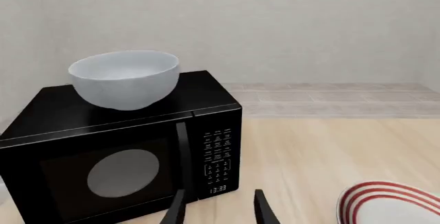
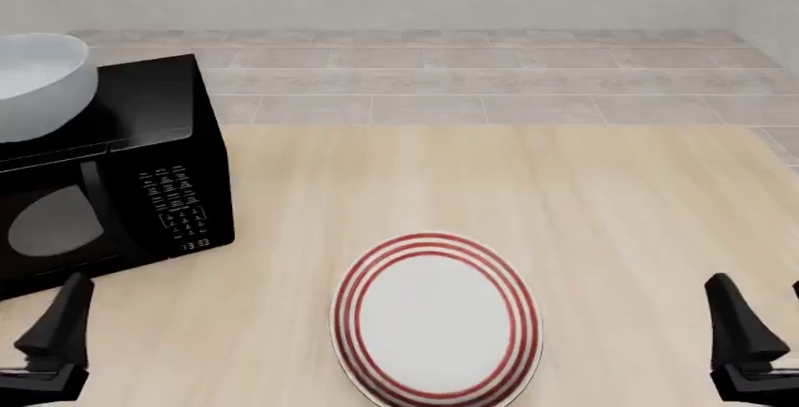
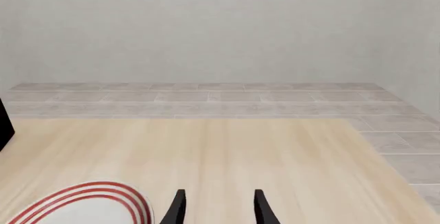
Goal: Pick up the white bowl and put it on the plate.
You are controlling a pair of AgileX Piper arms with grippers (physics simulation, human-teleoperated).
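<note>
Front view: we see the glossy white round bowl (image 2: 36,84) sitting on top of the black microwave (image 2: 119,173), far left; the flat red-ringed white plate (image 2: 436,319) lies bare on the wooden table (image 2: 600,201), between the arms. Left gripper (image 1: 218,208) and right gripper (image 3: 218,207) both parted, empty. Left arm's nearer, so we'd reach with it.

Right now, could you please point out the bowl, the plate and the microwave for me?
bowl (image 1: 123,80), left wrist view, outer side wall.
plate (image 2: 436,318), front view, plain white centre.
microwave (image 2: 150,98), front view, black top panel.
</note>
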